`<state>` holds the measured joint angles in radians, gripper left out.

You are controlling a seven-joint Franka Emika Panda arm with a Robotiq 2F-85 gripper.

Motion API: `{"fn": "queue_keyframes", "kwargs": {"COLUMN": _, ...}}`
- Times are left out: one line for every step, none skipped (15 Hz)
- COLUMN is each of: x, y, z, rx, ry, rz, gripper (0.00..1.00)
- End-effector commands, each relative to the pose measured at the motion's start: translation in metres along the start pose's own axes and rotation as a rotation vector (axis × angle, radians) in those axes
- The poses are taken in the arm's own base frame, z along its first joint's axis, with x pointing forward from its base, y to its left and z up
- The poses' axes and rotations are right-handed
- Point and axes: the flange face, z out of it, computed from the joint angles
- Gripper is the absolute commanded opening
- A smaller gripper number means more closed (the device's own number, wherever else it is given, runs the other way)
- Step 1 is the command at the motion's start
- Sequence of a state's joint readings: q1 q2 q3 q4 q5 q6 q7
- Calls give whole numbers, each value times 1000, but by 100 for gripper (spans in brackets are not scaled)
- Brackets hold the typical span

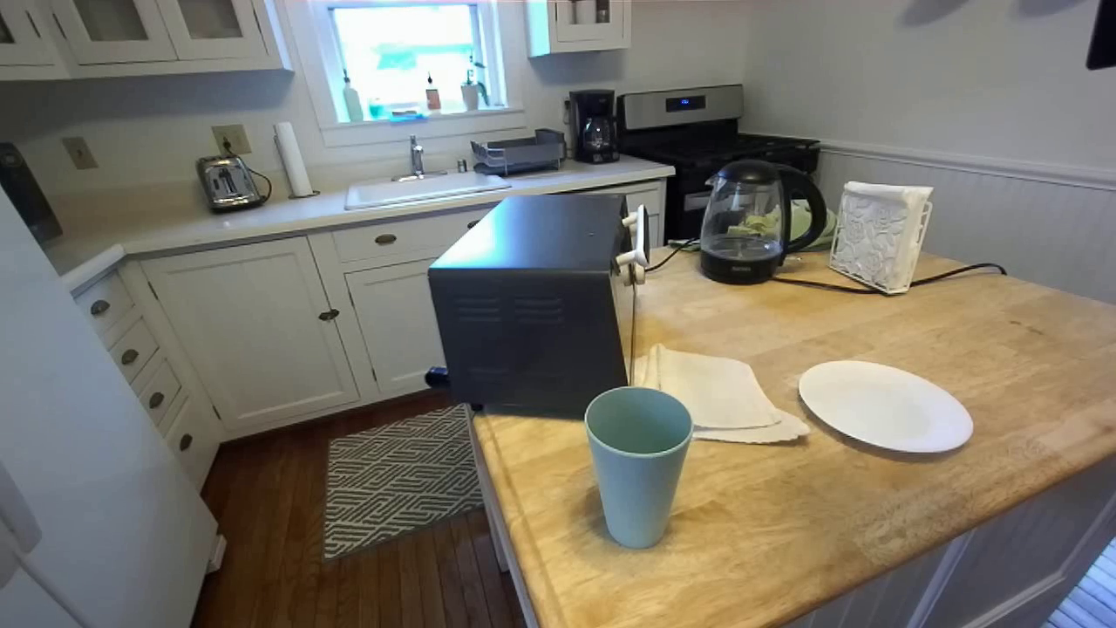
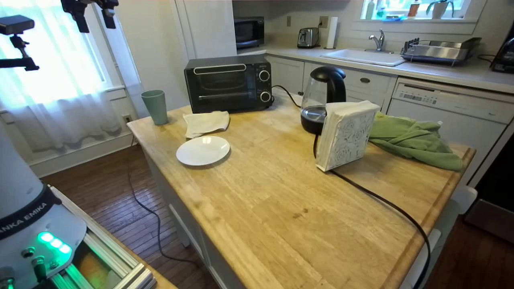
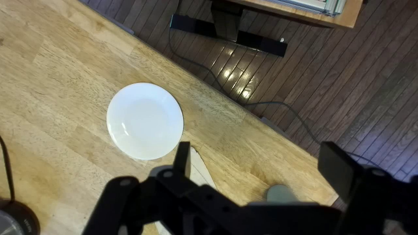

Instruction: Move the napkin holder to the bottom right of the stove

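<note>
Napkin holder (image 2: 347,138), with white napkins (image 2: 353,106) filling it, stands upright on the wooden table (image 2: 281,192), right of centre in both exterior views. From the left in an exterior view comes the arm base (image 2: 38,218), its green lights lit. Higher up hangs the gripper (image 2: 96,24), well apart from the holder, its two fingers spread wide, as the wrist view also shows. Next is a tapered blue-green cup (image 2: 155,107) near the table's corner, then a black toaster oven (image 2: 225,86), with a folded beige cloth (image 2: 207,123) lying in front of its door and a round white plate (image 2: 203,151) just beside the cloth. Farther right is the glass kettle (image 2: 317,100), black at base and handle, with the napkin holder just beside it. A black cord (image 2: 428,251) runs past the holder's foot and over the table's edge. Rightmost on the table lies a crumpled green towel (image 2: 415,138). Beyond the table, in an exterior view, a coffee maker (image 1: 595,126) stands just left of the stove (image 1: 689,144), which is well apart from the holder.
</note>
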<state>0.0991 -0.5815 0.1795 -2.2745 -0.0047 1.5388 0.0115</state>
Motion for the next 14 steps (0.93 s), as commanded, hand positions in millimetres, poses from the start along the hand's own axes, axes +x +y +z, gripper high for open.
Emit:
{"fn": "queue_keyframes", "kwargs": {"x": 22, "y": 18, "z": 5, "rx": 15, "ry": 103, "rz": 108, "gripper": 100}}
{"fn": "queue_keyframes", "kwargs": {"x": 30, "y": 29, "z": 6, "rx": 28, "ry": 130, "rz": 158, "gripper": 100}}
{"fn": "queue_keyframes", "kwargs": {"x": 39, "y": 44, "z": 9, "rx": 35, "ry": 162, "rz": 207, "gripper": 100}}
{"fn": "queue_keyframes", "kwargs": {"x": 45, "y": 62, "z": 14, "rx": 49, "ry": 175, "rz": 263, "gripper": 100}}
{"fn": "queue_keyframes", "kwargs": {"x": 52, "y": 79, "z": 21, "rx": 67, "ry": 192, "rz": 316, "gripper": 100}}
{"fn": "queue_keyframes", "kwargs": {"x": 57, "y": 101, "z": 28, "rx": 82, "ry": 214, "rz": 367, "gripper": 100}}
{"fn": "queue_keyframes", "kwargs": {"x": 60, "y": 121, "z": 35, "rx": 96, "ry": 222, "rz": 421, "gripper": 100}}
{"fn": "queue_keyframes", "kwargs": {"x": 62, "y": 144, "z": 42, "rx": 104, "ry": 233, "rz": 475, "gripper": 100}}
{"fn": "queue_keyframes", "kwargs": {"x": 63, "y": 173, "z": 50, "rx": 126, "ry": 241, "rz": 530, "gripper": 100}}
{"fn": "queue_keyframes", "kwargs": {"x": 61, "y": 196, "z": 57, "rx": 149, "ry": 248, "rz": 566, "gripper": 100}}
{"fn": "queue_keyframes", "kwargs": {"x": 58, "y": 223, "z": 64, "rx": 130, "ry": 293, "rz": 602, "gripper": 100}}
{"fn": "queue_keyframes", "kwargs": {"x": 54, "y": 246, "z": 74, "rx": 125, "ry": 313, "rz": 644, "gripper": 100}}
{"fn": "queue_keyframes", "kwargs": {"x": 48, "y": 267, "z": 83, "rx": 98, "ry": 348, "rz": 678, "gripper": 100}}
{"fn": "queue_keyframes", "kwargs": {"x": 42, "y": 286, "z": 94, "rx": 75, "ry": 376, "rz": 712, "gripper": 100}}
